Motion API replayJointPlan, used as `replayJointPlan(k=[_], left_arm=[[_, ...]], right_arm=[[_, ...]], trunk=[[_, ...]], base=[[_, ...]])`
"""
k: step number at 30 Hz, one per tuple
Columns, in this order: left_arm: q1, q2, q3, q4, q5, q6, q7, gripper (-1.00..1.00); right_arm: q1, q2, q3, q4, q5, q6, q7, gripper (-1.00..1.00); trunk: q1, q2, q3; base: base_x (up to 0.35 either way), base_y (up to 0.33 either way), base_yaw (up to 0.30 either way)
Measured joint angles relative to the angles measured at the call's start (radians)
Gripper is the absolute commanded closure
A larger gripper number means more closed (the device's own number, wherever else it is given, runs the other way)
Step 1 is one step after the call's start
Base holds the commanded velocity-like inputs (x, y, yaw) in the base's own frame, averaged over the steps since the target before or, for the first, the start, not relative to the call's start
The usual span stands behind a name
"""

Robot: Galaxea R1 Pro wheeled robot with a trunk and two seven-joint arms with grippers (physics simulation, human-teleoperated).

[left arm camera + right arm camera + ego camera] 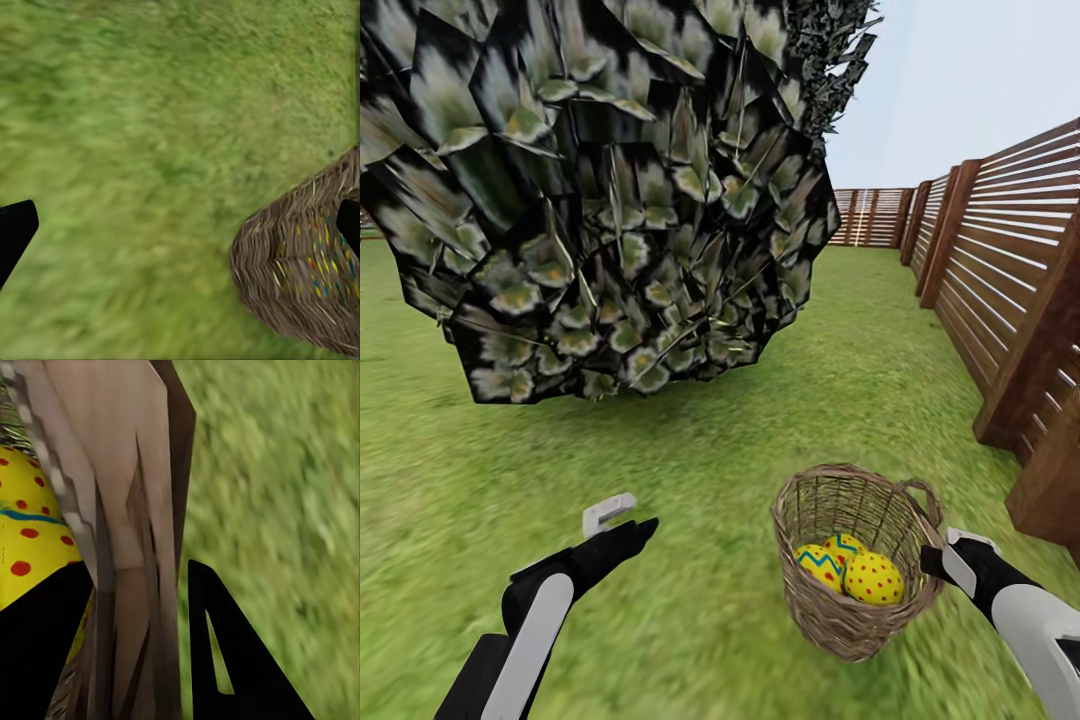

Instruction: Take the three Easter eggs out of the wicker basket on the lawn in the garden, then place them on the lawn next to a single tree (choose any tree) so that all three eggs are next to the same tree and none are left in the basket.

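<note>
Head view: yellow patterned Easter eggs (857, 570) fill wicker basket (830, 615).

My head camera sat high and looked forward and down across the lawn (690, 480), with both arms reaching in from below and the fence (1000, 270) along the right. The left wrist camera hung well above the grass, facing down, catching the wicker basket (300, 277) from outside. The right wrist camera was pressed close against what I took to be the basket's rim (135, 510). All three views shared that basket.
</note>
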Motion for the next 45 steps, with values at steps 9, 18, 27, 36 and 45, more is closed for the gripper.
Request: replayJointPlan(k=[9,18,27,36,45], left_arm=[[0.000,0.000,0.001,0.000,0.000,0.000,0.000,-1.00],[0.001,0.001,0.032,0.003,0.000,0.000,0.002,-1.00],[0.001,0.000,0.032,0.003,0.000,0.000,0.003,-1.00],[0.001,0.000,0.057,0.023,-0.002,-0.001,0.002,-1.00],[0.001,0.001,0.075,0.024,-0.006,-0.002,0.012,-1.00]], right_arm=[[0.000,0.017,0.007,-0.004,-0.013,0.002,0.002,1.00],[0.000,0.041,0.005,-0.006,-0.005,0.009,0.002,1.00],[0.000,0.080,0.040,-0.009,0.031,0.008,0.001,1.00],[0.000,0.085,0.026,-0.015,0.035,0.006,0.001,1.00],[0.000,0.089,0.024,-0.014,0.036,0.003,0.001,1.00]], trunk=[[-0.004,0.002,0.035],[-0.035,0.058,0.064],[-0.069,0.121,0.092],[-0.104,0.184,0.120],[-0.138,0.247,0.148]], base=[[0.000,0.000,0.000],[0.000,0.000,0.000],[0.000,0.000,0.000],[0.000,0.000,0.029],[-0.058,0.000,0.258]])
